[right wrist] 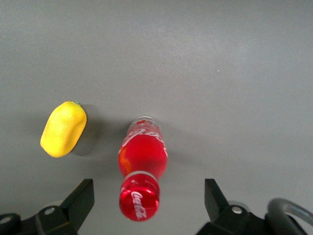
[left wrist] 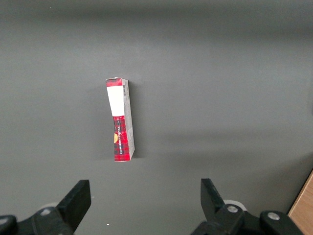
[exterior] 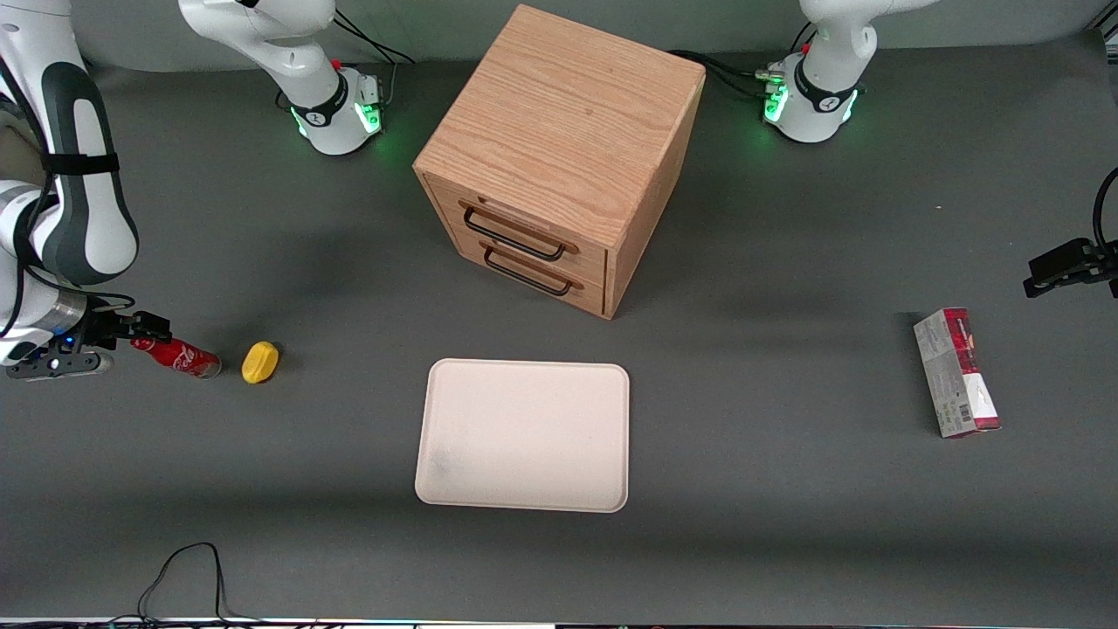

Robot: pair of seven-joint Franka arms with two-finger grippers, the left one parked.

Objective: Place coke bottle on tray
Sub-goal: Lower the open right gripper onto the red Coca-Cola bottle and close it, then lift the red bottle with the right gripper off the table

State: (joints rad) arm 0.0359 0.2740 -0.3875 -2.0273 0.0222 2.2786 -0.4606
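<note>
The coke bottle [exterior: 179,356] is small and red with white script. It stands upright on the grey table at the working arm's end. In the right wrist view the bottle [right wrist: 143,156] points its red cap toward the camera. My right gripper [exterior: 144,330] sits at the bottle's cap end, well above the table. The gripper [right wrist: 148,191] is open, one finger on each side of the cap with a wide gap on both sides, touching nothing. The cream-white tray [exterior: 524,434] lies flat and bare near the table's middle, well away from the bottle.
A yellow lemon-shaped lump [exterior: 260,362] lies beside the bottle's base, between bottle and tray, also in the wrist view [right wrist: 63,129]. A wooden drawer cabinet [exterior: 559,157] stands farther from the camera than the tray. A red-and-grey carton [exterior: 956,371] lies at the parked arm's end.
</note>
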